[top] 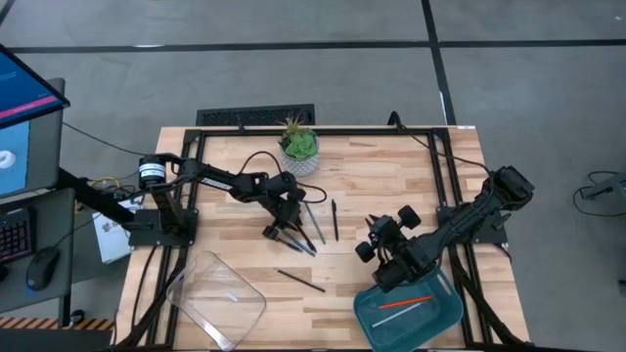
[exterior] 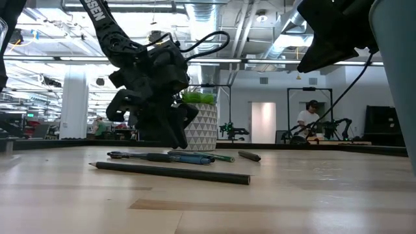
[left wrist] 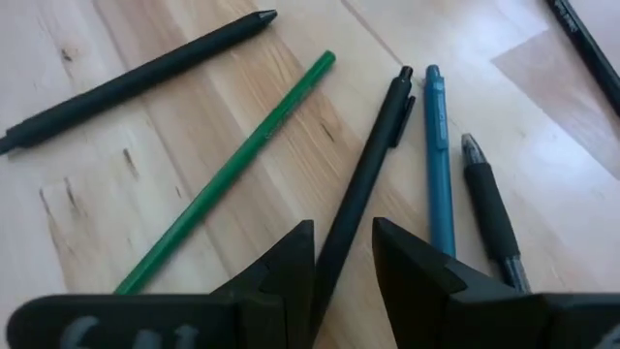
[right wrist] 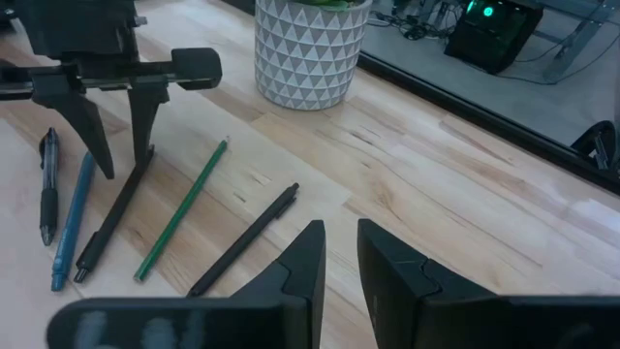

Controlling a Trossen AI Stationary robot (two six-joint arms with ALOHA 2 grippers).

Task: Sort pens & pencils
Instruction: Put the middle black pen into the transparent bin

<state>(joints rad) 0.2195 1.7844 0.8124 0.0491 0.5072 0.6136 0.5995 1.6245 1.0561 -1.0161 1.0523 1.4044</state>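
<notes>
Several pens and pencils lie flat at mid-table: a black pen [left wrist: 373, 165], a teal-blue pen [left wrist: 438, 165], a dark grey pen [left wrist: 489, 208], a green pencil [left wrist: 232, 170] and another black pen [left wrist: 136, 78]. My left gripper [top: 279, 232] points down at them, open, its fingers on either side of the first black pen's near end [right wrist: 145, 170]. A dark pencil [top: 300, 281] lies alone nearer the front. My right gripper [top: 372, 246] hovers open and holds nothing, beside a teal tray [top: 367, 313] with an orange-red pencil [top: 406, 301] and a white one. My left gripper comes slanting down from above, and its two fingers [left wrist: 291, 276] straddle the black pen's end [left wrist: 339, 242], which lies flat on the table close to one finger. I cannot tell whether either finger touches the pen.
A potted plant in a white patterned pot [top: 298, 149] stands at the far middle. A clear plastic tray [top: 220, 298] sits at the front left. A single black pen [top: 335, 220] lies right of the cluster. Black cables and a frame run along the table's edges.
</notes>
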